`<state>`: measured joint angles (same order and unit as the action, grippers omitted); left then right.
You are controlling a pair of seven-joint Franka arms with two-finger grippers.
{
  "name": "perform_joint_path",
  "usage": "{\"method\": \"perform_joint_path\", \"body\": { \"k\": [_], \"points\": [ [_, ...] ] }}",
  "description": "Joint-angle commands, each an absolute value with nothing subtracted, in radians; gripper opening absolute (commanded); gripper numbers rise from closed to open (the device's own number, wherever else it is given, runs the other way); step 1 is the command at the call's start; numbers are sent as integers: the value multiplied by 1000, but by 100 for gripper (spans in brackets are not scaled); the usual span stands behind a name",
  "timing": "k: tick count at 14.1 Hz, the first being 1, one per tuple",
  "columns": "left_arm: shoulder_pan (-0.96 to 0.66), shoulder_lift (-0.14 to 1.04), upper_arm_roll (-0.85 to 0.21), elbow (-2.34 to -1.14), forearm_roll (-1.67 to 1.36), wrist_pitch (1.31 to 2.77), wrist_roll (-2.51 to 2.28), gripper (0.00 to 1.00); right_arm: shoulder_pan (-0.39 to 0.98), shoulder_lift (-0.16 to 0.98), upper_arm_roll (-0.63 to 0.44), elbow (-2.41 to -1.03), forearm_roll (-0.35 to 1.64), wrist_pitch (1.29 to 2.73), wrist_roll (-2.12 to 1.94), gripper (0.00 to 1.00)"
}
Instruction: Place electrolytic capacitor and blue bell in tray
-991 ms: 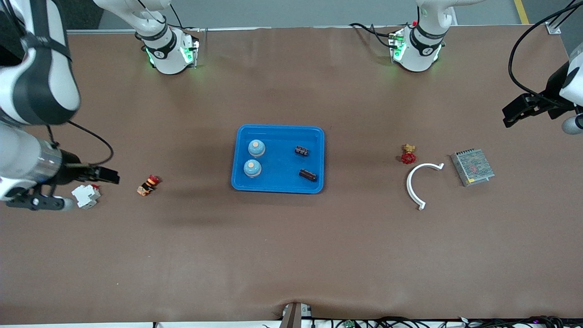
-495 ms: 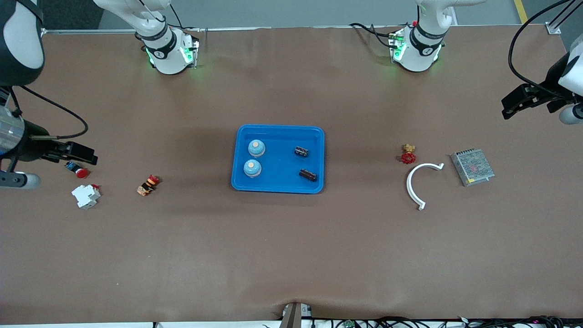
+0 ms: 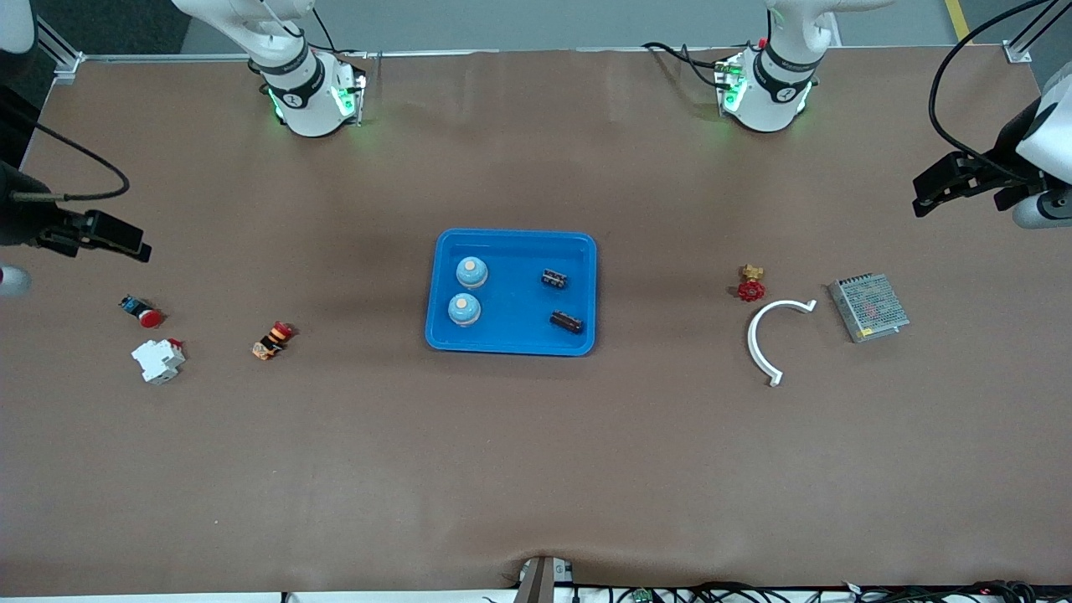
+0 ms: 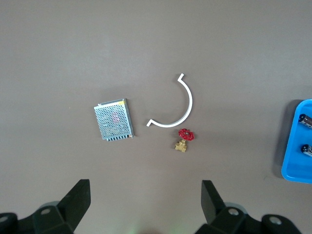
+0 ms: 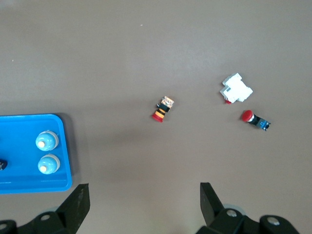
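While both jaws gape empty, right gripper (image 3: 134,243) has uncovered red button (image 3: 147,316).

arm bases: white rounded shells with black joint rings, green lights glowing at the sides
cables: black, looping from each wrist and trailing by the bases
left gripper (image 3: 921,201): black angular fingers on a white wrist
right gripper (image 3: 142,249): black fingers, dark wrist

A robotics lab bench — two arm bases (image 3: 311,96) bolted to a table (image 3: 536,469) under a brown mat, cables (image 3: 754,593) along its edge, industrial parts scattered about — a power supply (image 3: 868,307), a red-handled valve (image 3: 751,284).
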<state>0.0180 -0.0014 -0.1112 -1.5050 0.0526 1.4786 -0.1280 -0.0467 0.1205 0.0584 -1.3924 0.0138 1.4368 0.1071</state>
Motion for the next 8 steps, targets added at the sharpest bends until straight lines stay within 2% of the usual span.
{"method": "perform_joint_path", "body": {
  "k": [1, 5, 8],
  "points": [
    [18, -21, -100, -1513, 35, 1463, -104, 100, -60, 20, 69, -1488, 14, 1440, 104, 100],
    [20, -23, -100, -1509, 34, 1463, -109, 100, -55, -5, 69, -1493, 21, 1382, 113, 100],
    [14, -23, -107, -1511, 34, 1463, -106, 100, -57, -14, 69, -1506, 28, 1390, 120, 100]
  ]
}}
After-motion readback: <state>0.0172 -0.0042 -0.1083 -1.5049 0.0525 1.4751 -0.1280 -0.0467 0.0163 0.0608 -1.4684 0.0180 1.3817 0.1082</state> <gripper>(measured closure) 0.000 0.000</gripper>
